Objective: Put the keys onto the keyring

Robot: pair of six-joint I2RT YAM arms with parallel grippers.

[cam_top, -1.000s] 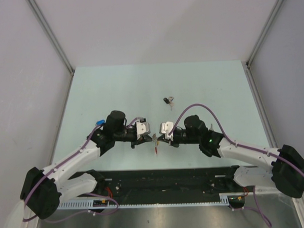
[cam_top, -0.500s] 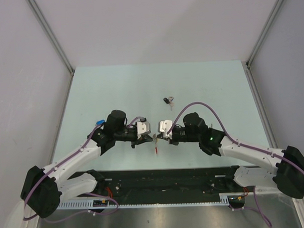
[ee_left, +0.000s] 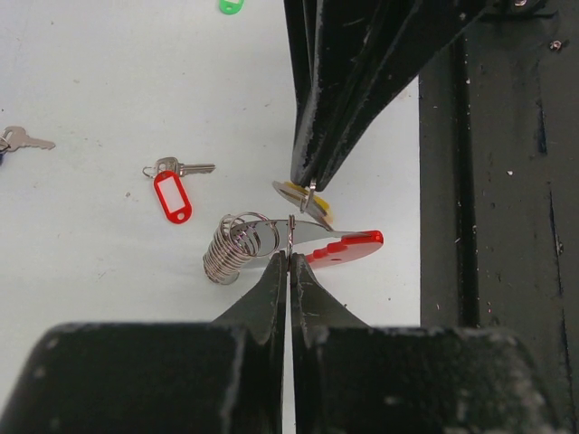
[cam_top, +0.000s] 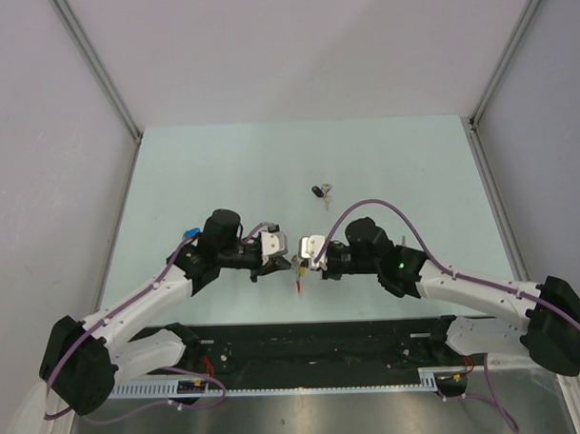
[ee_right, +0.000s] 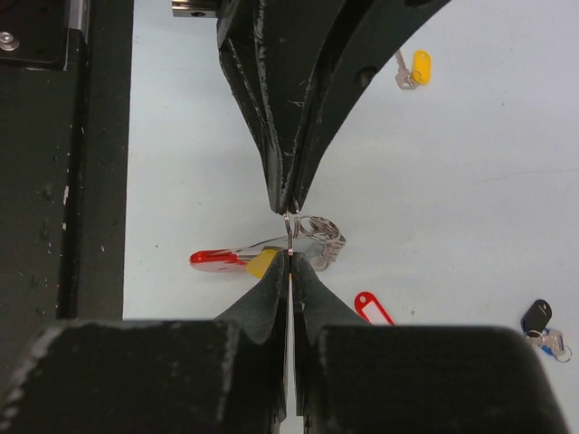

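My left gripper (cam_top: 289,264) and right gripper (cam_top: 305,264) meet tip to tip above the table's near edge. In the left wrist view the left gripper (ee_left: 290,256) is shut on a thin wire loop of the keyring (ee_left: 346,249), which has a red band and a pale grey coiled part (ee_left: 233,249). The right gripper (ee_left: 308,181) comes from above, shut on the yellow-tagged key (ee_left: 306,201). In the right wrist view the right gripper (ee_right: 289,257) pinches by the yellow tag (ee_right: 261,263), facing the left gripper (ee_right: 289,204), with the keyring (ee_right: 213,259) hanging between.
On the table lie a red-tagged key (ee_left: 172,193), a green tag (ee_left: 231,5), a second yellow-tagged key (ee_right: 412,69), and black-tagged (ee_right: 536,315) and blue-tagged keys (ee_right: 553,342). The black-tagged keys also show in the top view (cam_top: 320,191). The black base rail (cam_top: 313,342) runs along the near edge.
My right gripper has hardly moved. The left arm has hardly moved.
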